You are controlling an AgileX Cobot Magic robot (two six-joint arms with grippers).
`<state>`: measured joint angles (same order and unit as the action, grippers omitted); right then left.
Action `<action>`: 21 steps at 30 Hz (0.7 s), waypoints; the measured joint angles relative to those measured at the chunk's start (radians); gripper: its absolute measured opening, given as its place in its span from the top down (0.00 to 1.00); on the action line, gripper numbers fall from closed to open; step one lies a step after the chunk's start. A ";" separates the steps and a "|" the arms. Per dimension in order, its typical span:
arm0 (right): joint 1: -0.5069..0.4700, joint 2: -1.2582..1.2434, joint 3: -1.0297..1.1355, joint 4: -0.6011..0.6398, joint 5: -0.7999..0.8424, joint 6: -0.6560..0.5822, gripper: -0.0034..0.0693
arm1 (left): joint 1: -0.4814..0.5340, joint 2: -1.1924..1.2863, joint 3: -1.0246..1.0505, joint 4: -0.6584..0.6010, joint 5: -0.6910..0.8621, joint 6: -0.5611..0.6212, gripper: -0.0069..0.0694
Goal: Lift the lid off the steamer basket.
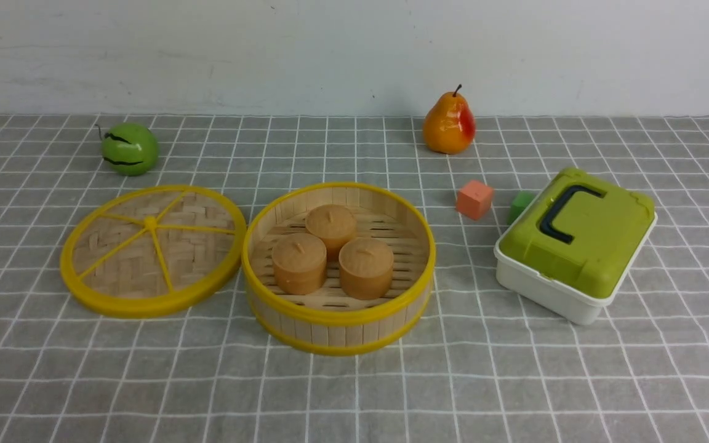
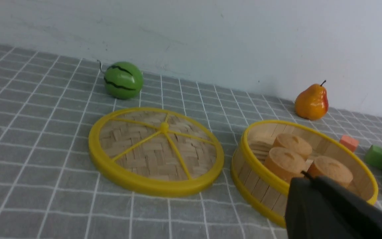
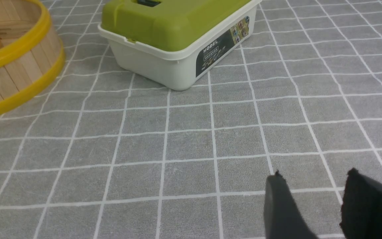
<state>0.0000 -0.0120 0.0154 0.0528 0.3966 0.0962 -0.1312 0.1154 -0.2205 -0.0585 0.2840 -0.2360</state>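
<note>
I am watching my right pincer [image 3: 315, 172] hanging over the counter [image 3: 191, 142] with a narrow gap between its fingers. My left pincer [image 2: 313, 181] is showing as one dark mass, so I cannot tell its spread. The steamer basket [image 1: 337, 320] is sitting uncovered, the lid [image 1: 152, 249] lying flat just left of it. To the basket's right, a white box [image 3: 151, 66] is showing "MODEL" on its label [image 3: 211, 50].
</note>
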 joint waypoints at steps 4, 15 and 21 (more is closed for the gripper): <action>0.000 0.000 0.000 0.000 0.000 0.000 0.62 | 0.000 0.000 0.052 -0.002 0.000 0.000 0.93; 0.000 0.000 0.000 0.000 0.000 0.000 0.62 | 0.000 -0.085 0.241 0.012 0.046 0.000 0.93; 0.000 0.000 0.000 0.000 0.000 0.000 0.62 | 0.001 -0.127 0.250 0.076 0.114 0.002 0.93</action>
<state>0.0000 -0.0120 0.0154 0.0528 0.3966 0.0962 -0.1304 -0.0111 0.0291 0.0177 0.3978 -0.2339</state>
